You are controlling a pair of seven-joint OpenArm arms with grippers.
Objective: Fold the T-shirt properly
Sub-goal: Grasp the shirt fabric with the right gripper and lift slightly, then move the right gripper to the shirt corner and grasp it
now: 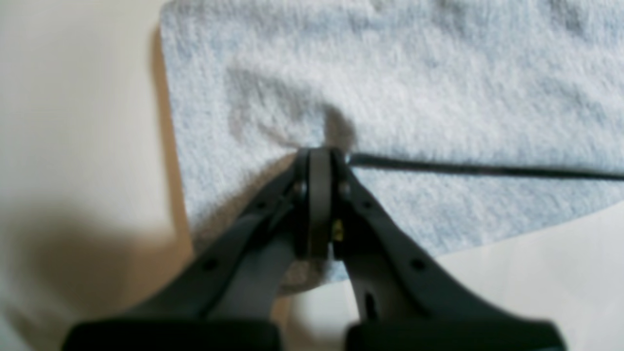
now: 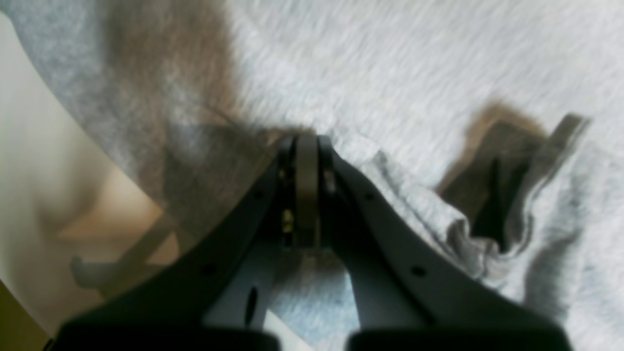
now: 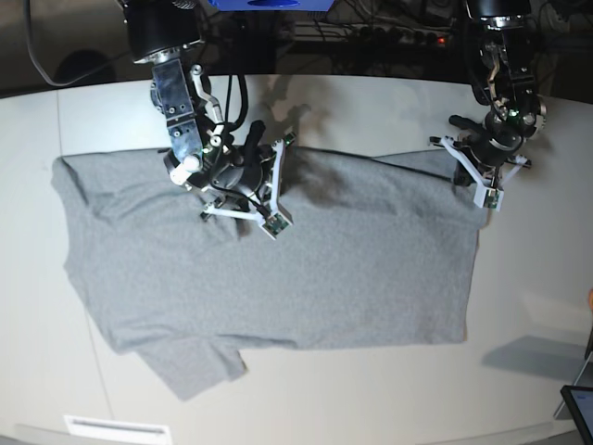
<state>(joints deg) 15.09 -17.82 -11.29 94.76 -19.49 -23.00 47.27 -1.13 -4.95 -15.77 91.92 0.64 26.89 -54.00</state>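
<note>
Grey T-shirt [image 3: 278, 269] spread flat across the pale table [image 3: 519, 306], plain side up, sleeves toward the left of the base view, one sleeve [image 3: 195, 366] sticking out at the lower left. Hem side running down the right, ending near the table's right part.

Left gripper [image 1: 319, 153], on the right of the base view, down at the shirt's upper right corner. Fingers [image 1: 380, 229] pressed together, tips meeting on the cloth just inside the edge, with a dark straight line, probably a fold or hem edge, running off to the right from the tips. Pinched on the fabric, as far as the blurred wrist view allows; a small pucker gathered just above the tips.

Right gripper [image 2: 304, 139], on the left of the base view, down on the shirt's upper edge, left of centre. Fingers [image 2: 380, 234] likewise brought together, tips buried in a raised ridge of grey cloth. Beside them, to the right in the wrist view, bunched folds with a dark opening between layers, likely the neck area, though too blurred to be sure. Bare table showing at the left of that view, under the lifted cloth edge.
</note>
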